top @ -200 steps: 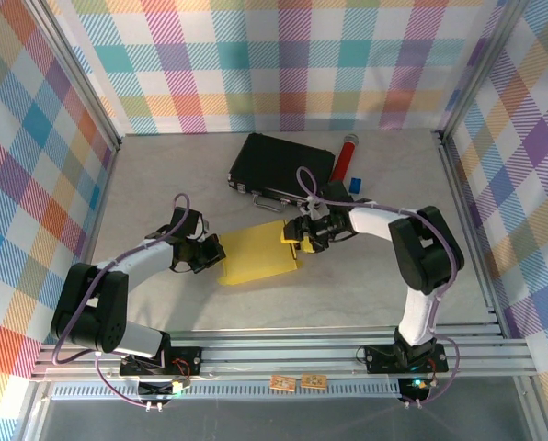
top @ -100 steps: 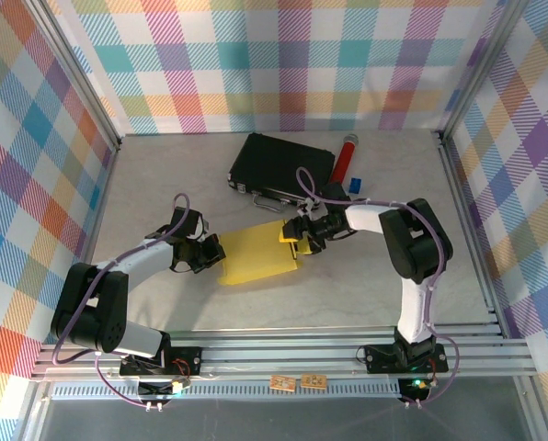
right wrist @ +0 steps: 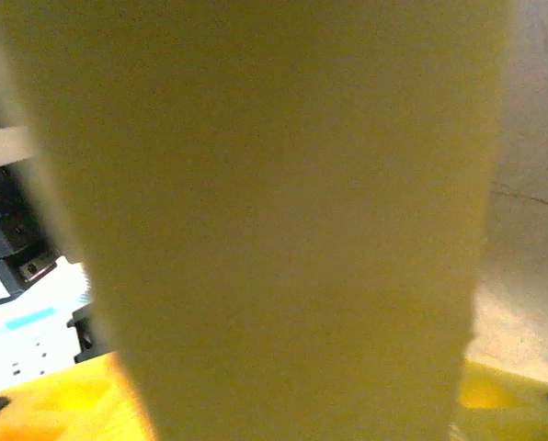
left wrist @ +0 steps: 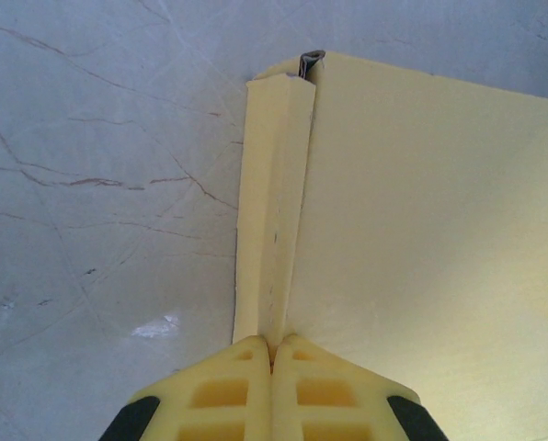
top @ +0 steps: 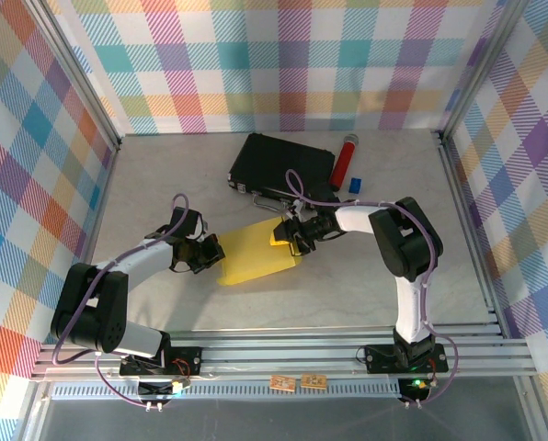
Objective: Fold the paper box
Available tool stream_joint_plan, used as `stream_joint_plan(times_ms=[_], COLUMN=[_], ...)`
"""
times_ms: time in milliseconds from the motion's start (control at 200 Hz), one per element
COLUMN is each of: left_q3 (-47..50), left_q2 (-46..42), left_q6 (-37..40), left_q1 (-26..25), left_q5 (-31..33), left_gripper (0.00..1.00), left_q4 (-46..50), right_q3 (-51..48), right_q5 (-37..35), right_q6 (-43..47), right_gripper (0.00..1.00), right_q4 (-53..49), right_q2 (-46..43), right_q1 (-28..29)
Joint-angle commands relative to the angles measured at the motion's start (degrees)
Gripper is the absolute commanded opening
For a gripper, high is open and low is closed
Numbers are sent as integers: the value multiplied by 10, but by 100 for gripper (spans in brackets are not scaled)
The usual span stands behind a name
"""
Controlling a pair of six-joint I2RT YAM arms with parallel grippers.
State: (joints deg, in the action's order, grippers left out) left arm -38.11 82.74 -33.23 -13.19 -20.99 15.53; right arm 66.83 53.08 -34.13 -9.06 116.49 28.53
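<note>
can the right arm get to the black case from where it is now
Probably yes. The case lies just beyond the right pincer, with nothing standing between them. But a flap of the box sits between its fingers, so it would need to clear that first.

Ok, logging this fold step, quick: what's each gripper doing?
Left gripper: closed, pinching an edge of the paper box.
Right gripper: cannot tell; a yellow flap sits between its jaws.
</note>
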Motion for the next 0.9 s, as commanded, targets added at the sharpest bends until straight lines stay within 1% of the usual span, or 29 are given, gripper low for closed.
stream_joint_plan(times_ms=[0,55,75,115,235,270,315,455,540,590,655,760,820,895], left_q3=[32,20,13,-3,-70,-91,-116,-185,-199,-202,-205,-207,-199,-182], left_q2=[36,18,11,-6,-56,-67,-78,-86,-90,-91,-85,-73,-63,-54], left_q6=[-12,-18,-20,-26,-55,-68,-84,-146,-191,-223,-267,-302,-320,-359], left_q1=[7,7,7,8,7,8,8,14,30,40,54,63,64,63], left_q5=[73,67,65,63,59,62,63,82,77,72,57,23,-11,-44], left_gripper=[0,0,3,11,43,49,54,62,62,66,68,69,69,70], left_q4=[100,107,110,120,150,156,159,183,190,198,220,232,207,161], right_q3=[13,13,12,12,16,15,17,27,31,39,52,94,111,123], right_q5=[27,20,15,8,5,9,12,27,33,38,45,67,83,104], right_q6=[-31,-48,-54,-67,-120,-136,-153,-199,-231,-247,-265,-283,-293,-318], right_gripper=[55,51,48,46,38,36,35,32,32,32,32,32,31,31], right_q4=[23,25,26,21,10,11,2,-29,-48,-68,-98,-189,-227,-245], right_q2=[-3,-7,-10,-14,-30,-36,-41,-55,-71,-81,-94,-91,-87,-85], right_q1=[10,10,10,9,3,1,-2,-19,-36,-46,-58,-76,-83,-88])
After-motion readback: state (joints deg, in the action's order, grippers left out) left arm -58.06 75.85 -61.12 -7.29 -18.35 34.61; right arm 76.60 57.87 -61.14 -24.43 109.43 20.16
